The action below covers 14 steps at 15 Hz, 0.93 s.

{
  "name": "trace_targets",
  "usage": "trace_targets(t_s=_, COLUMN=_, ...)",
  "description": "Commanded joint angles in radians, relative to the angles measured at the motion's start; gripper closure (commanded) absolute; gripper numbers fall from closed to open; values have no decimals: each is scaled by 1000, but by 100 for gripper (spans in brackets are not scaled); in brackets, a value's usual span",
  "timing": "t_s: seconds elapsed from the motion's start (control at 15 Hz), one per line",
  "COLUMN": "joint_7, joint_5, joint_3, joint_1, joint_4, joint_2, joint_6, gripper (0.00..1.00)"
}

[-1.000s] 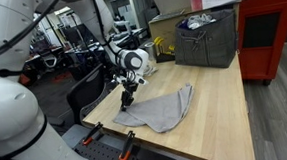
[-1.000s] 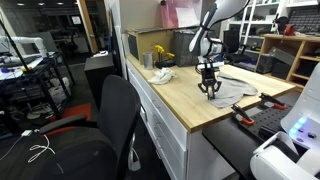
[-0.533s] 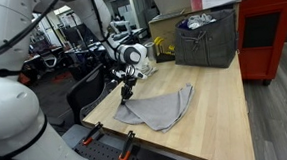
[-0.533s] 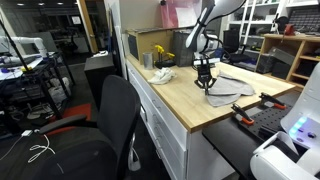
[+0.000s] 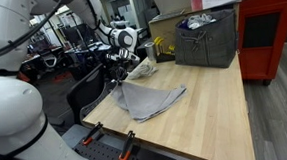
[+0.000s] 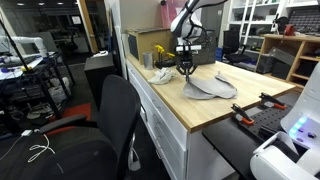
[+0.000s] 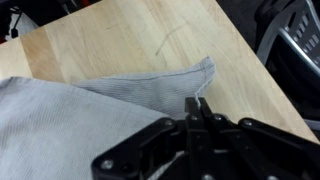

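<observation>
One pincer clamps a plain grey cloth on the wooden table.

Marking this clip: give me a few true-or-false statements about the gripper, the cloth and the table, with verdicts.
1. The gripper is shut on the grey cloth. True.
2. The grey cloth lies fully flat on the table. False: in an exterior view the part at the gripper is raised above the wood, and the rest rests on it.
3. The table has a light wooden top. True.
4. The dark bin stands on the grey cloth. False: it stands apart from it, at the table's far end.
</observation>
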Motion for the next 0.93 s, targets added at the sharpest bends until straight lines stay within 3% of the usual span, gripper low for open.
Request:
trace_targets(t_s=0.0, joint_7=28, joint_5=-16, joint_3=8, joint_1=19, joint_4=127, joint_2=30, joint_6=-72, gripper=99)
trace_targets(t_s=0.07, joint_7=13, joint_5=-16, joint_3=12, joint_1=22, joint_4=144, joint_2=29, joint_6=-77, gripper=99)
trace_targets(t_s=0.13, joint_7=1, joint_5=-19, joint_3=14, joint_1=25, joint_4=155, joint_2=27, joint_6=-77, gripper=71)
trace_targets(t_s=0.27, joint_7=-15, joint_5=-31, joint_3=16, joint_1=29, joint_4=157, joint_2=9, joint_6=-73, gripper=63)
trace_targets(t_s=0.73, joint_7=-208, joint_5=-203, joint_3=24, joint_1=40, joint_4=87, joint_2=-62, joint_6=-31, gripper=11)
trace_targets(t_s=0.87, joint_7=-276, joint_5=-247, joint_3=33, joint_1=42, joint_4=65, joint_2=-78, joint_6=-10, gripper=0)
